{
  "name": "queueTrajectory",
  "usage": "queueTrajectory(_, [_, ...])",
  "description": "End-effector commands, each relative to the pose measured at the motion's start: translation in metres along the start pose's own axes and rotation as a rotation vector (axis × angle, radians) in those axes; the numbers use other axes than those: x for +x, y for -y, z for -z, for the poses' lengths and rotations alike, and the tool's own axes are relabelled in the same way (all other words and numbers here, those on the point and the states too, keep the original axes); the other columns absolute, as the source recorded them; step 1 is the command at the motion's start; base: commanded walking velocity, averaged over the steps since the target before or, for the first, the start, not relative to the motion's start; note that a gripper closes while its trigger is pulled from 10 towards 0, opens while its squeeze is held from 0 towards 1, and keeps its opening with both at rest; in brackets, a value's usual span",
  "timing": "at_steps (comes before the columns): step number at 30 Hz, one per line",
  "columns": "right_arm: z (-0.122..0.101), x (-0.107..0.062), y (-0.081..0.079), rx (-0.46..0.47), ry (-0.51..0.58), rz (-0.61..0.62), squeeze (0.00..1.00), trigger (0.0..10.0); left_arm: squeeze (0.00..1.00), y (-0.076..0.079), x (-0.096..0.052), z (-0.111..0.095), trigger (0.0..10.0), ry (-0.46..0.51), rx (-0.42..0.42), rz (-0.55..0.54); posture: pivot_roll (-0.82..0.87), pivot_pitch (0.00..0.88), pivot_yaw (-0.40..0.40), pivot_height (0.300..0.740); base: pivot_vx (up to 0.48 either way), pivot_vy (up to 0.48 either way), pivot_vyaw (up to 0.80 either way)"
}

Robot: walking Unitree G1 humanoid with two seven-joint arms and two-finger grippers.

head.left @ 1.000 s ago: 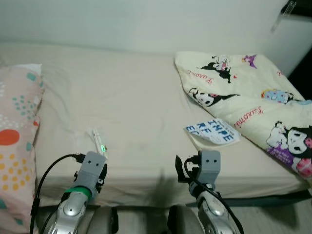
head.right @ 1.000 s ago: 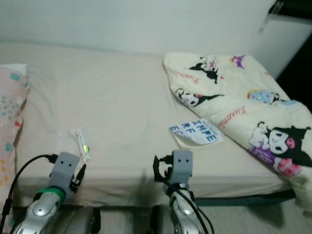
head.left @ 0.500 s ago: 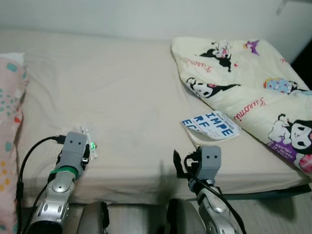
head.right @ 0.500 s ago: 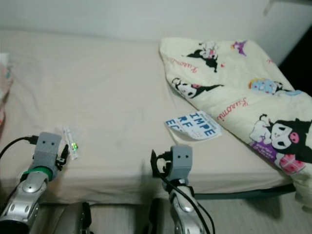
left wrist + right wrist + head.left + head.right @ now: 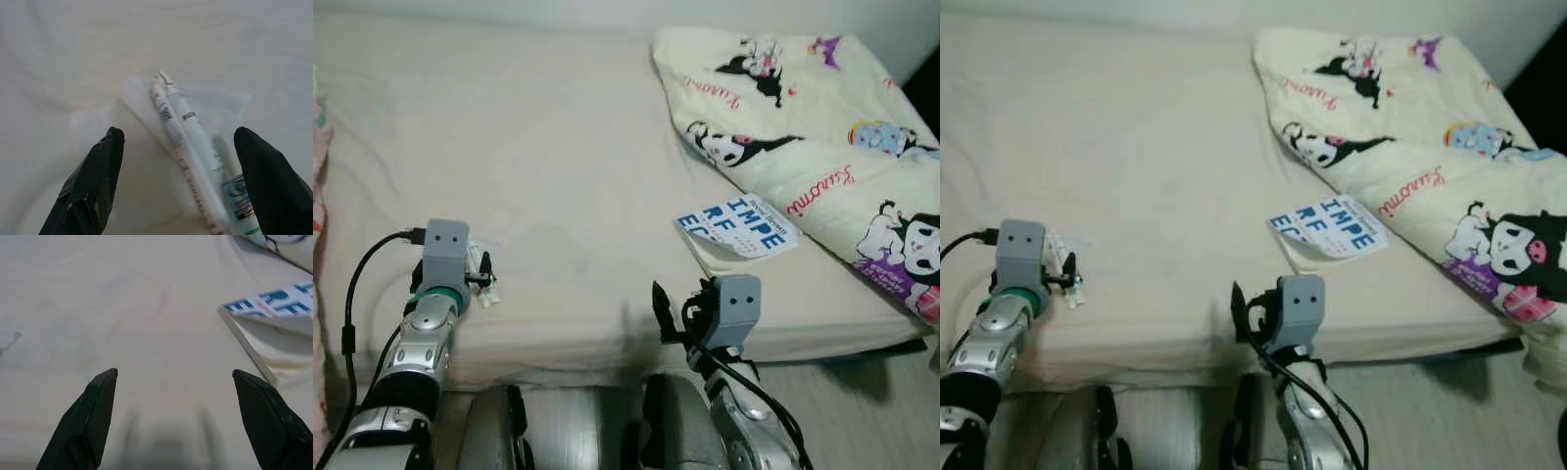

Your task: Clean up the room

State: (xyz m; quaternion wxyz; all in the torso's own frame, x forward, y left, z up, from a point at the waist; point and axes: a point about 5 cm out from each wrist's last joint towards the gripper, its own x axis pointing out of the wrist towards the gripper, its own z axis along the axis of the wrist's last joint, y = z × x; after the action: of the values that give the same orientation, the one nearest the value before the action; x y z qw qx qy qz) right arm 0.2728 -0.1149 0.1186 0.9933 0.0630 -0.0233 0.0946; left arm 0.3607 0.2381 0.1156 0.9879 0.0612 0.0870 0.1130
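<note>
The left gripper (image 5: 178, 171) is spread wide over a clear plastic wrapper (image 5: 195, 147) with printed tubes inside, which lies on the beige bed (image 5: 568, 176) near its front edge. The right gripper (image 5: 176, 416) hangs open above the bed's edge, near a white booklet with blue letters (image 5: 736, 227) that touches the cartoon-print blanket (image 5: 803, 127)
</note>
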Motion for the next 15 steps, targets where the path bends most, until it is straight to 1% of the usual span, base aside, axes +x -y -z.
queueTrajectory(1, [0.006, -0.006, 0.002, 0.003, -0.039, 0.017, 0.00, 10.0, 1.00, 0.001, -0.002, 0.015, 10.0, -0.066, -0.031, 0.010, -0.16, 0.359, -0.062, 0.601, 0.000, 0.000, 0.00])
queueTrajectory(2, [0.006, -0.010, 0.002, 0.003, -0.045, 0.023, 0.00, 10.0, 0.96, 0.001, -0.001, 0.014, 10.0, -0.078, -0.034, 0.012, -0.18, 0.377, -0.062, 0.601, 0.000, 0.000, 0.00])
queueTrajectory(3, [0.006, -0.010, 0.002, 0.003, -0.045, 0.023, 0.00, 10.0, 0.96, 0.001, -0.001, 0.014, 10.0, -0.078, -0.034, 0.012, -0.18, 0.377, -0.062, 0.601, 0.000, 0.000, 0.00])
queueTrajectory(4, [0.006, -0.015, 0.003, 0.002, -0.053, 0.030, 0.00, 10.0, 0.00, 0.000, 0.000, 0.016, 10.0, -0.098, -0.042, 0.002, -0.19, 0.392, -0.064, 0.601, 0.000, 0.000, 0.00])
queueTrajectory(5, [0.006, -0.019, 0.003, 0.001, -0.061, 0.036, 0.00, 10.0, 0.00, -0.003, 0.001, 0.019, 10.0, -0.120, -0.054, -0.031, -0.20, 0.406, -0.065, 0.601, 0.000, 0.000, 0.00])
queueTrajectory(6, [0.006, -0.019, 0.003, 0.001, -0.061, 0.036, 0.00, 10.0, 0.00, -0.003, 0.001, 0.019, 10.0, -0.120, -0.054, -0.031, -0.20, 0.406, -0.065, 0.601, 0.000, 0.000, 0.00])
queueTrajectory(9, [0.005, -0.028, 0.004, 0.000, -0.081, 0.048, 0.00, 10.0, 0.00, -0.016, 0.000, 0.027, 10.0, -0.178, -0.161, -0.112, -0.22, 0.427, -0.072, 0.601, 0.000, 0.000, 0.00])
queueTrajectory(10, [0.005, -0.028, 0.004, 0.000, -0.081, 0.048, 0.00, 10.0, 0.00, -0.016, 0.000, 0.027, 10.0, -0.178, -0.161, -0.112, -0.22, 0.427, -0.072, 0.601, 0.000, 0.000, 0.00])
queueTrajectory(12, [0.003, -0.033, 0.004, 0.000, -0.091, 0.051, 0.00, 10.0, 0.00, -0.020, 0.000, 0.030, 10.0, -0.198, -0.199, -0.132, -0.23, 0.450, -0.080, 0.601, 0.000, 0.000, 0.00])
queueTrajectory(13, [0.003, -0.035, 0.004, -0.001, -0.098, 0.054, 0.00, 10.0, 0.00, -0.022, 0.000, 0.031, 5.4, -0.210, -0.210, -0.143, -0.24, 0.453, -0.080, 0.601, 0.000, 0.000, 0.00])
queueTrajectory(15, [0.003, -0.035, 0.004, -0.001, -0.098, 0.054, 0.00, 10.0, 0.00, -0.022, 0.000, 0.031, 5.4, -0.210, -0.210, -0.143, -0.24, 0.453, -0.080, 0.601, 0.000, 0.000, 0.00])
